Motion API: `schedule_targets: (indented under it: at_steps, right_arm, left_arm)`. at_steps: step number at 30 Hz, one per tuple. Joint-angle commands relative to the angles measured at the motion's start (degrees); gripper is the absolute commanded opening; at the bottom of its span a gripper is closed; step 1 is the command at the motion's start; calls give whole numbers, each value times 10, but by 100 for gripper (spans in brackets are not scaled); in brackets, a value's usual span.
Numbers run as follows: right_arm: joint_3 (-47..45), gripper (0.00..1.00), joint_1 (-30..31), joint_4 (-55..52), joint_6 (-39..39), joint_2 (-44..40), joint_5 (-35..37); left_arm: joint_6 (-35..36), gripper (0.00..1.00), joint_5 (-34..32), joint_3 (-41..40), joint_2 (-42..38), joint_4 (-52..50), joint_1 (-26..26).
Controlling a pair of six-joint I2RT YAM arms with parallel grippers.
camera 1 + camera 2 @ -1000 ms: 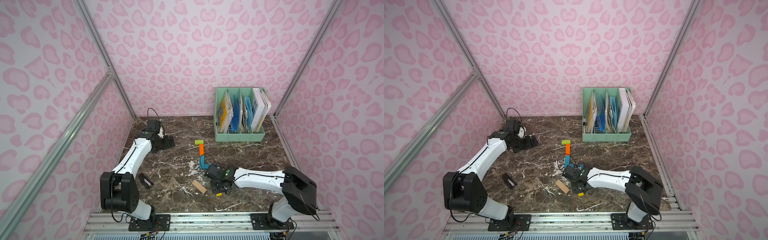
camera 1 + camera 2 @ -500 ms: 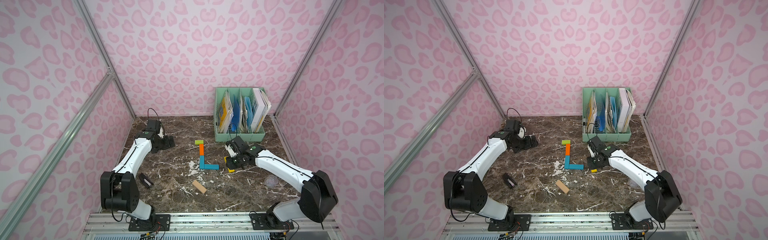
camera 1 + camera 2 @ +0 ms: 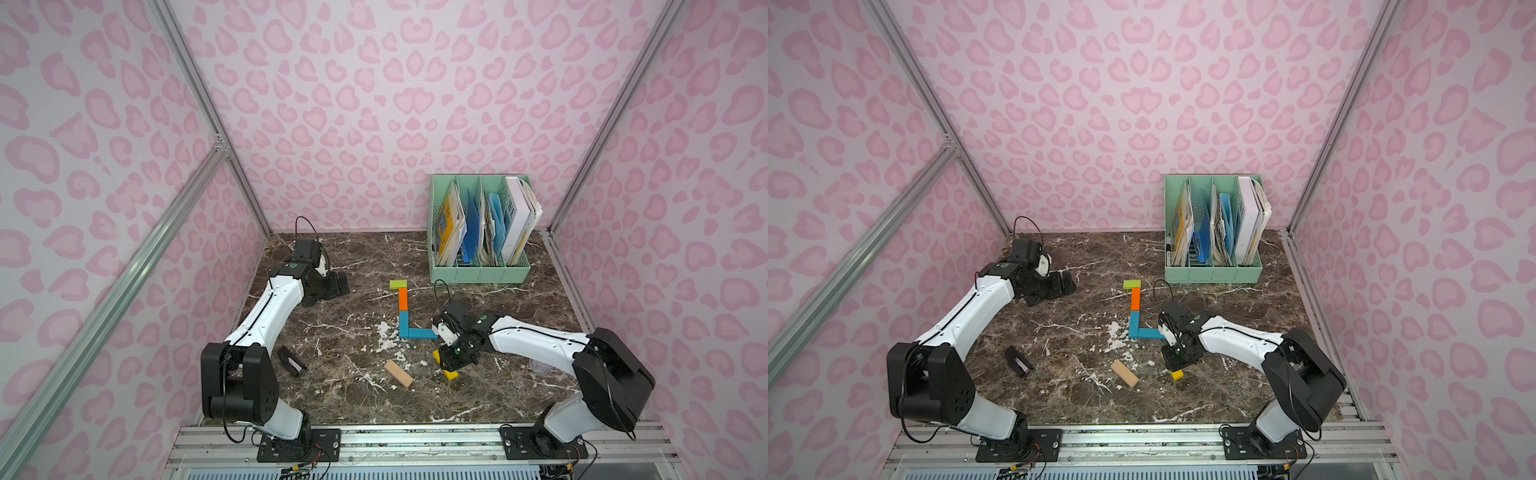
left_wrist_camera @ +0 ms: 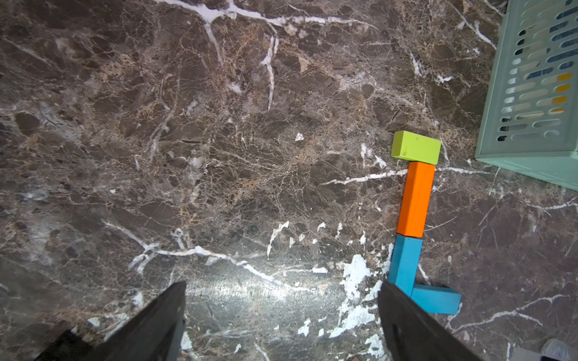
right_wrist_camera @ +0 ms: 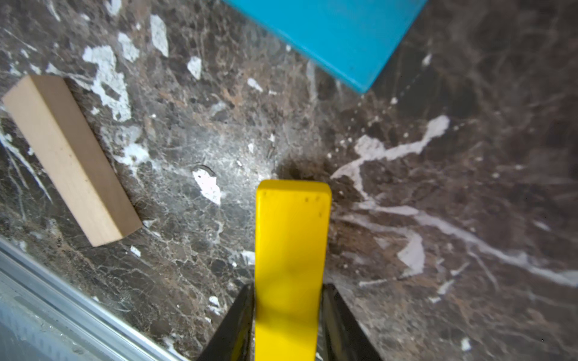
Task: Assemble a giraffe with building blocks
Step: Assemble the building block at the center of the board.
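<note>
Here, the right pincer (image 5: 289, 289) clasps the yellow block (image 5: 292, 231), while the left pincer (image 4: 281, 286) gapes wide.

Lab test booth: pink-patterned walls (image 3: 374, 104), aluminium frame (image 3: 196, 91), marble tabletop (image 3: 353, 257).

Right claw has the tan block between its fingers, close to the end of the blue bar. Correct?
Not the tan one. The right wrist view shows the yellow block between the fingers of the right claw. The tan block lies loose, apart from the claw. The rest holds: the claw is close to the end of the blue bar.
</note>
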Motion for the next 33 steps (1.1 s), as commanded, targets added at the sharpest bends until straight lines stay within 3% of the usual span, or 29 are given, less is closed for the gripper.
schedule_targets:
  at_steps: [1,6,12,26,33]
  right_arm:
    - [-2,43,-2,24,7,8,23]
    - [-1,52,-2,31,9,29,34]
    - [0,41,-1,30,9,35,37]
    - [36,43,5,-20,5,-16,74]
    - [34,43,8,-19,-1,-11,56]
  left_arm:
    - [7,98,0,3,0,-10,1]
    - [7,98,1,3,1,-10,0]
    - [7,98,1,3,-1,-10,0]
    - [7,98,4,3,1,-9,2]
    - [7,98,1,3,1,-10,1]
